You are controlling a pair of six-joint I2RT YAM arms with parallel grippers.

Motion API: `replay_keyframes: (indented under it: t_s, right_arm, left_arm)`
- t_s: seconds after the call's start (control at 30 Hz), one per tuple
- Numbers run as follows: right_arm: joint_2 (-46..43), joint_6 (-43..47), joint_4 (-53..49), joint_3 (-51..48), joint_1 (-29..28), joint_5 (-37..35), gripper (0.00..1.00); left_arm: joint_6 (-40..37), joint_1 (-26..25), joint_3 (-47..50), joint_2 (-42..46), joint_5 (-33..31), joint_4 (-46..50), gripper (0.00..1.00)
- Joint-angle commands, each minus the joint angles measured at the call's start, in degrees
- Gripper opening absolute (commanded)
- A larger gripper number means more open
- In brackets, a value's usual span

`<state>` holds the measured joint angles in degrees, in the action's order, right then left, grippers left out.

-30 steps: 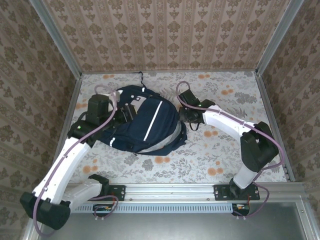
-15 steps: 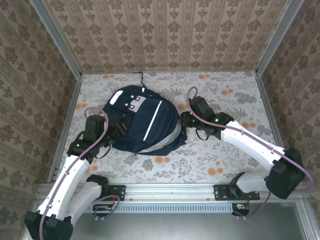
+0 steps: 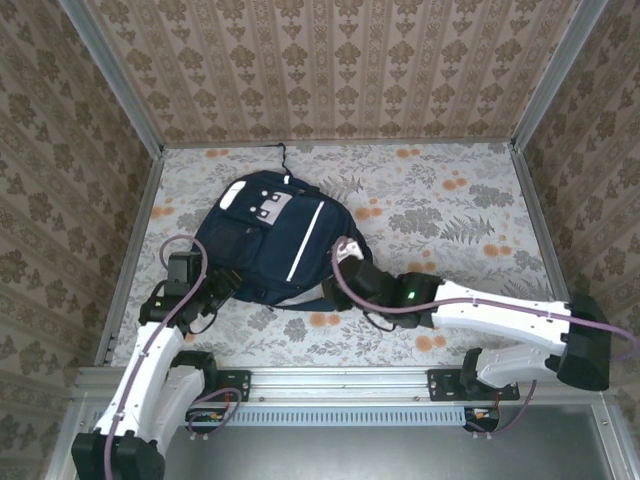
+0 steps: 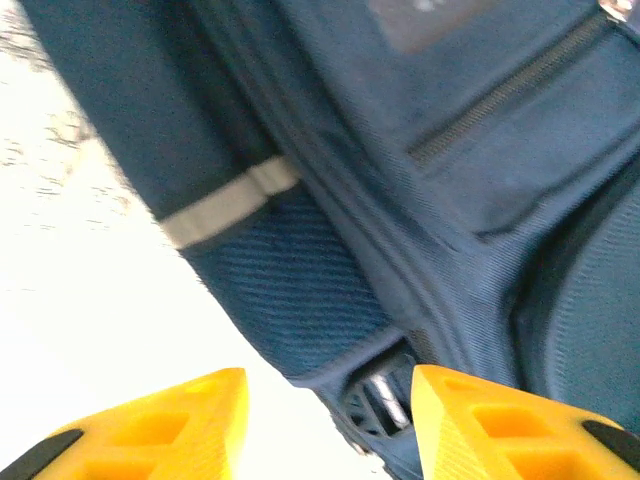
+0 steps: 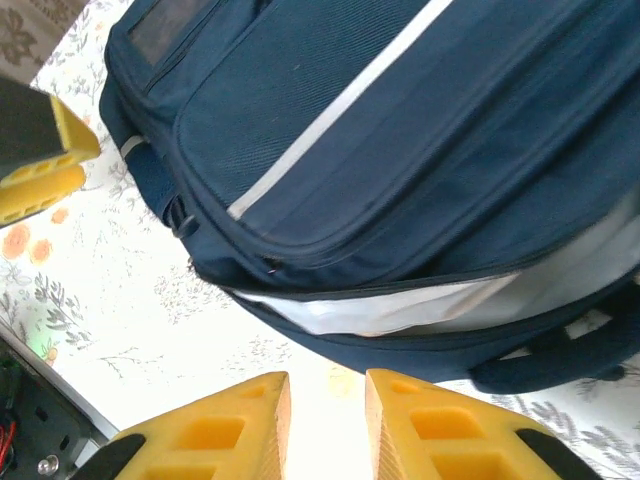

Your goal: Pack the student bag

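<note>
Your left gripper [image 4: 328, 385] has its yellow fingers [image 4: 200, 420] standing moderately apart with nothing clamped between them; through the gap you see pale table [image 4: 80, 280] and the lower corner of the student bag [image 4: 400, 150], where a small metal fitting [image 4: 385, 395] sits just past the fingertips. Whether either finger brushes the fabric there you cannot tell. From that wrist view you also get a grey tab [image 4: 225, 205] across the navy cloth and a dark zipper line [image 4: 510, 90] farther up. Your right gripper [image 5: 326, 385] is nearly closed, only a narrow slot left between its fingers, and it holds nothing either; bare floral tabletop shows between its tips and the bag's near edge, so it is close but apart from the fabric. Ahead of it run a white stripe [image 5: 340, 110] on the front panel, a light grey band [image 5: 400, 300] along the near side and a dark strap [image 5: 560, 360] curling out to the right. From above, the bag lies flat on the table left of centre, its top toward the right, with the left gripper at its near-left edge and the right gripper at its near-right edge.
</note>
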<state>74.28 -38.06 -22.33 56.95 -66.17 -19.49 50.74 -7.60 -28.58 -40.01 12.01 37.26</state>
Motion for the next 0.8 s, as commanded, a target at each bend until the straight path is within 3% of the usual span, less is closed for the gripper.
replay_keyframes:
  t_s: [0.0,0.2,0.37,0.77]
  right_arm:
    - [6.4,-4.5,0.9,5.3,-4.7,-10.0,0.27]
    - [20.4,-6.1,-1.3,14.9,-10.3,-9.8,0.29]
    - [28.3,-6.4,1.7,17.2,-12.6,-7.7,0.32]
    - [42.1,-8.6,4.7,21.8,-13.1,-8.5,0.31]
  left_arm:
    - [-0.8,-1.4,0.5,0.2,0.0,1.4,0.45]
    - [1.9,-3.9,0.6,0.0,-3.1,3.1,0.45]
    - [3.4,-5.1,0.5,-0.2,-4.6,5.3,0.46]
    - [3.7,-6.0,1.4,-0.4,-4.0,6.2,0.46]
